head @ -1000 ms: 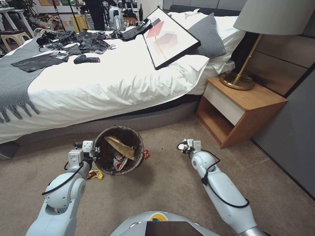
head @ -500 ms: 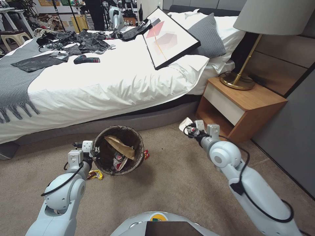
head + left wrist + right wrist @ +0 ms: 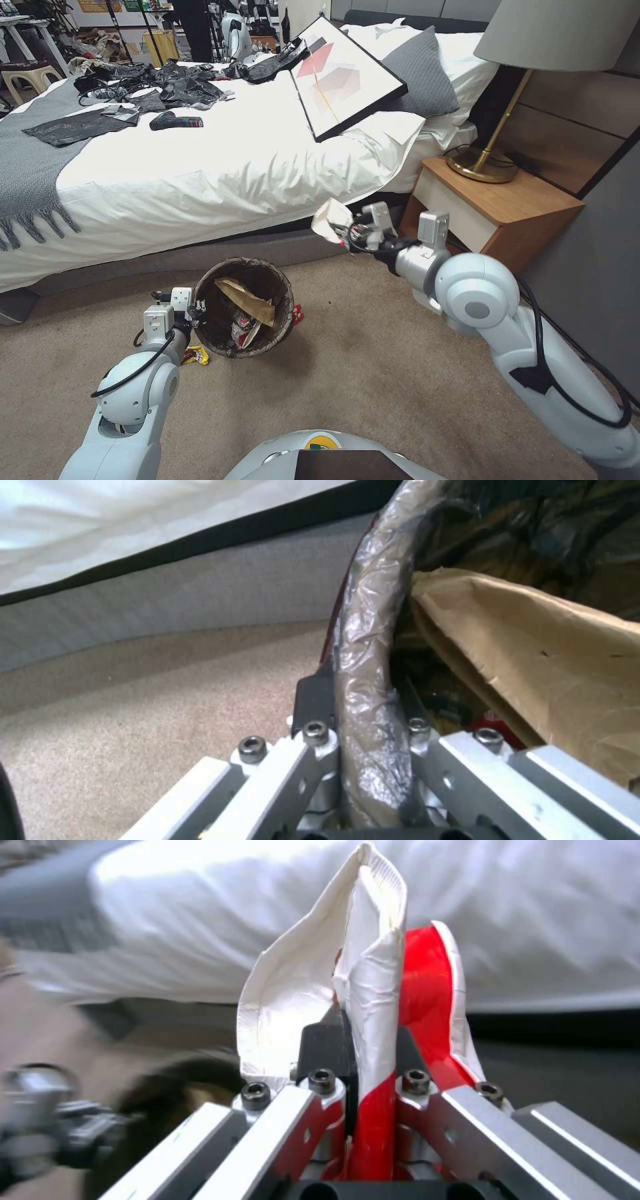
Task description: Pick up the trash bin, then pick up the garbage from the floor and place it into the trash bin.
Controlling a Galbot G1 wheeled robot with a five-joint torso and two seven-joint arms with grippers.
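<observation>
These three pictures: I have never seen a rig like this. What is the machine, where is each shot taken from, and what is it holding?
It is a wheeled robot with two arms, each ending in a two-fingered gripper. The wide picture comes from a camera on its head, looking down at a carpeted bedroom floor beside a bed and a nightstand. The other two come from cameras on the wrists, looking along the fingers.

The left gripper is shut on the rim of the trash bin; the left wrist view shows the bag-covered rim between its fingers. The bin already contains litter, including brown paper.

The right gripper is raised in front of the bed, shut on a crushed red-and-white cup.

A yellow wrapper lies on the carpet beside the bin.
</observation>
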